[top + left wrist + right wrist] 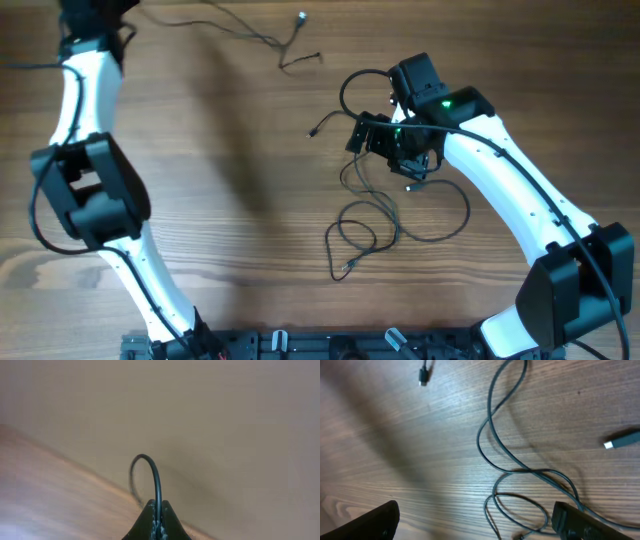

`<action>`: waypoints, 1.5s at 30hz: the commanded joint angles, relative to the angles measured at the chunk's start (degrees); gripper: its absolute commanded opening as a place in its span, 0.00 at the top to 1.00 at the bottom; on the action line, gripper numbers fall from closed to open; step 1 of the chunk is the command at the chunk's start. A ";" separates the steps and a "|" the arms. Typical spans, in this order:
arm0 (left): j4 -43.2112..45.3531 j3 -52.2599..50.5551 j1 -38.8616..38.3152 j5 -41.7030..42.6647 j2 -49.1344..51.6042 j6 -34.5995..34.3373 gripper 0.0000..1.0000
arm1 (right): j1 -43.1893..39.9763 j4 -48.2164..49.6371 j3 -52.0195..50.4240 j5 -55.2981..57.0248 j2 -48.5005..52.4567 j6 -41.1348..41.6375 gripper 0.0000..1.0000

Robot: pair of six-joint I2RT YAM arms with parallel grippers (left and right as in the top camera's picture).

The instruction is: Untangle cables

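Observation:
Thin dark cables lie on the wooden table. One strand [250,36] runs from the top left corner to a silvery plug [302,17]. My left gripper [159,522] is shut on a thin dark cable [156,475] that arches up out of its jaws; in the overhead view it is at the top left edge, mostly cut off. Other cables lie in crossing loops [372,215] at centre right. My right gripper [385,137] hovers over their upper part. In the right wrist view it [480,520] is open, with the loops [520,471] on the table between its fingers.
A small plug [423,377] and a pale-tipped plug [622,440] lie on the table near the loops. The left arm [90,190] spans the left side. The right arm [520,190] crosses the right side. A black rail [300,345] lines the front edge.

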 commanded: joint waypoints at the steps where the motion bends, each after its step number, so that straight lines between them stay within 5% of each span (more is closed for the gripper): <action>1: 1.33 0.90 4.48 -7.19 2.03 7.87 0.96 | 0.13 -0.26 -0.46 -0.46 0.63 -1.16 0.01; 7: 4.22 0.90 11.06 -10.43 2.40 14.29 0.93 | 0.13 -1.14 -0.46 -0.44 0.63 -1.16 0.00; 8: 4.48 0.92 11.89 -10.32 2.40 14.19 0.72 | 0.13 -1.14 -0.46 -0.44 0.63 -1.16 0.01; 9: 4.61 0.92 12.55 -9.79 2.40 14.19 0.33 | 0.13 -1.11 -0.46 -0.46 0.63 -1.16 0.01; 10: 4.57 0.92 13.11 -8.81 2.40 14.21 0.04 | 0.13 -1.09 -0.46 -0.46 0.63 -1.16 0.00; 11: 4.28 0.92 13.55 -7.45 2.43 14.21 0.00 | 0.13 -1.09 -0.46 -0.44 0.63 -1.16 0.00; 19: 1.99 0.92 13.84 -3.50 3.02 13.49 0.00 | 0.13 -1.66 -0.46 -0.52 0.63 -1.01 0.01; 29: -13.64 0.90 13.35 -7.98 6.03 13.33 0.00 | 0.15 -2.12 -0.46 -0.50 0.63 -1.14 0.01; 30: -15.06 0.90 13.35 -10.32 6.36 13.33 0.05 | 0.15 -2.32 -0.46 -0.50 0.63 -1.09 0.00; 33: -18.12 0.90 13.35 -14.10 7.74 13.33 0.46 | 0.15 -2.64 -0.46 -0.48 0.63 -1.20 0.01; 35: -19.76 0.90 13.42 -14.29 8.02 13.31 0.82 | 0.15 -2.58 -0.46 -0.48 0.63 -1.20 0.00; 36: -20.59 0.90 13.40 -14.29 8.04 13.31 0.91 | 0.13 -2.56 -0.46 -0.48 0.63 -1.20 0.00; 45: -29.24 0.90 12.48 -14.23 8.02 11.30 0.96 | 0.15 -2.62 -0.46 -0.46 0.63 -1.29 0.01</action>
